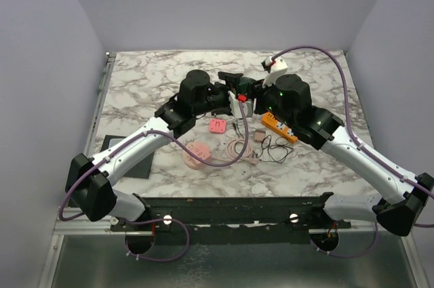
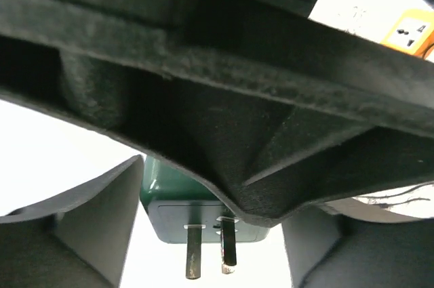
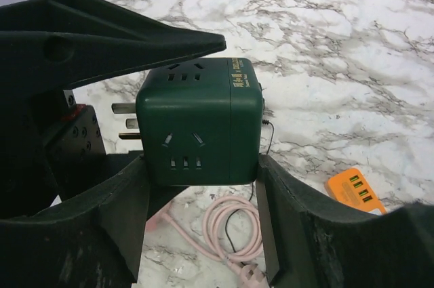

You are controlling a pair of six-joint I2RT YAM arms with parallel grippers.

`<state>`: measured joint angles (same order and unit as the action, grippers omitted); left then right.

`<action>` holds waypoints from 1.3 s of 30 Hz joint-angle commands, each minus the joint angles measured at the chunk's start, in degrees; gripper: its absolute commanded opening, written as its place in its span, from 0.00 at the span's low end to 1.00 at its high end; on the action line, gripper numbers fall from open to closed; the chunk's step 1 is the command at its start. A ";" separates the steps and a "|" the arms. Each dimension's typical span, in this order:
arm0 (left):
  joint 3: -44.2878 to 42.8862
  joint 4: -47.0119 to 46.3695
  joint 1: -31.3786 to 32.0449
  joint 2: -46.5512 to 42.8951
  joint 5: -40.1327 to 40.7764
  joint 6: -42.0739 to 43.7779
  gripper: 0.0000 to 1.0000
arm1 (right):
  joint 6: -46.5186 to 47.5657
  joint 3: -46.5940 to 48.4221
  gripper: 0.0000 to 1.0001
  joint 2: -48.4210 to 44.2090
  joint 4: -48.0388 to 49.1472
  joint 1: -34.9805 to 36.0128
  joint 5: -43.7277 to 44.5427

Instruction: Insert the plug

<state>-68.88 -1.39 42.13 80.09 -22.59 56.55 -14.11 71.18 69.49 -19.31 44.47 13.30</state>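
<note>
From above, the plug [image 1: 242,87] is up off the table [image 1: 149,78], beyond the strip [image 1: 279,127] and a little to its left, where both arms meet. The right gripper [image 1: 251,93] and left gripper [image 1: 237,103] crowd round it.

The left wrist view shows the left fingers [image 2: 95,220] open, standing wide on either side of the plug's pins [image 2: 203,251].

In the right wrist view the right fingers [image 3: 122,207] pinch the plug by its flanks, its pins pointing away from the strip. A pink cable [image 3: 230,227] lies left of the strip.
</note>
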 commanded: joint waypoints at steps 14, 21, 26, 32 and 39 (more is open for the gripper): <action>0.22 0.33 0.19 -9.68 -6.35 -4.03 0.00 | -1.94 8.00 0.85 -3.08 -4.40 -5.40 -16.05; 3.77 1.30 0.15 -16.35 -13.92 6.10 0.00 | -4.52 10.82 0.97 -2.63 -3.74 -17.12 -48.25; 5.10 1.21 0.16 -17.95 -16.82 11.11 0.00 | -8.84 9.93 0.98 -1.27 3.95 -18.06 -64.07; 4.90 0.81 0.22 -18.22 -17.85 12.60 0.00 | -16.14 6.65 0.97 -0.07 13.78 -19.07 -72.45; 3.22 0.35 0.31 -17.82 -19.59 11.83 0.00 | -19.53 3.27 0.96 1.78 21.68 -19.34 -78.15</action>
<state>-63.83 0.58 42.26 62.78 -37.69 67.53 -30.48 75.75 69.87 -3.36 25.10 -58.13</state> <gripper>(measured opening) 0.608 0.966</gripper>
